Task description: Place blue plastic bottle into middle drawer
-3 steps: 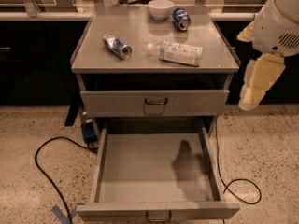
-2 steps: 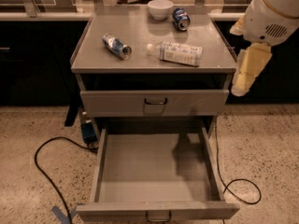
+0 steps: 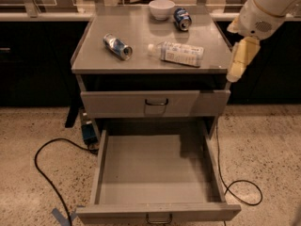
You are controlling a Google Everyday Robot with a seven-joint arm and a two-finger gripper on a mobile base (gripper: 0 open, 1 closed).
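Note:
The blue plastic bottle [image 3: 176, 53] lies on its side on the grey cabinet top [image 3: 141, 41], white cap pointing left. The middle drawer [image 3: 157, 173] is pulled fully open below the closed upper drawer [image 3: 155, 102], and nothing lies in it. My gripper [image 3: 237, 62] hangs at the cabinet's right edge, to the right of the bottle and apart from it, with its pale fingers pointing down. It holds nothing.
Two blue-and-silver cans lie on the cabinet top, one at the left [image 3: 117, 46] and one at the back [image 3: 181, 19], beside a white bowl [image 3: 161, 9]. Black cables [image 3: 51, 173] run over the speckled floor on both sides. Dark counters stand behind.
My arm has moved left and back, bringing the gripper closer to the cabinet's right edge. The bottle, cans and drawer have not moved.

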